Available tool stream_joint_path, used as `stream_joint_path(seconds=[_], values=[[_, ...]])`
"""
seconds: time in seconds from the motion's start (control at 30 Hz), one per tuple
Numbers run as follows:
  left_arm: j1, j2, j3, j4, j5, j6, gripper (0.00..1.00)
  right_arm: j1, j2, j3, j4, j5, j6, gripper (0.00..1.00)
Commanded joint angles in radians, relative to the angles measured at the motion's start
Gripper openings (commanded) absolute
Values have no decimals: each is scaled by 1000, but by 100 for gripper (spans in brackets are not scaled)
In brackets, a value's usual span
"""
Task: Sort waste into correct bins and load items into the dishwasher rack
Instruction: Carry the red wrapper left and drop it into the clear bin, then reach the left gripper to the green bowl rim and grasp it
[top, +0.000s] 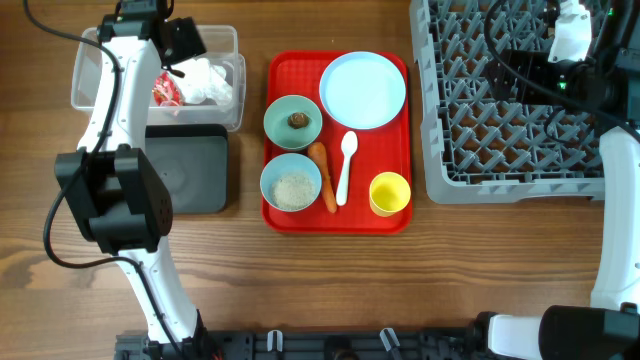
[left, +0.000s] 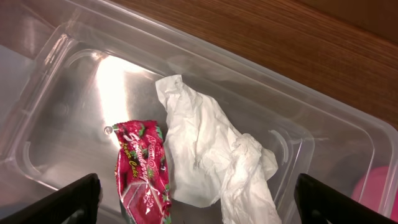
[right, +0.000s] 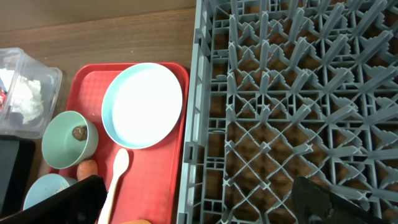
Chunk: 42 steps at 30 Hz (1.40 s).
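Currently left gripper (left: 198, 205) jaws wide, empty, over clear tub (left: 56, 56), upper left overhead; red snack wrapper (left: 142, 168) and crumpled tissue (left: 205, 155) inside. Right gripper (right: 199, 205) open, empty, above grey dishwasher rack (right: 298, 93), upper right.

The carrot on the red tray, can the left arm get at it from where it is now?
Probably yes. The carrot lies uncovered between the rice bowl and the spoon, and the left gripper, open over the clear tub, holds nothing. The tight gap beside the bowl could crowd its fingers.
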Motion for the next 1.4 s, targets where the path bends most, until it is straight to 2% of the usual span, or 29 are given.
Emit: stream_joint_path(seconds=[0.0, 0.1, 0.23, 0.4, 0.5, 0.73, 1.17, 1.37], values=[[-3, 0, 5, 6, 13, -13, 100, -1, 17, 0, 2, 14, 8, 98], [-11, -8, 7, 6, 37, 14, 100, -1, 17, 0, 3, 14, 8, 98], [-44, -51, 7, -5, 155, 116, 100, -1, 17, 0, 3, 14, 8, 98], [-109, -139, 7, -81, 276, 157, 100, -1, 17, 0, 1, -18, 5, 100], [-165, -175, 7, -131, 362, 235, 100, -1, 17, 0, 8, -53, 5, 100], [-320, -184, 6, -273, 360, 275, 100, -1, 17, 0, 23, -55, 8, 100], [-516, -142, 6, -199, 345, 279, 100, -1, 17, 0, 20, -55, 9, 100], [-533, -108, 4, -225, 345, 264, 100, -1, 17, 0, 19, -54, 8, 100]])
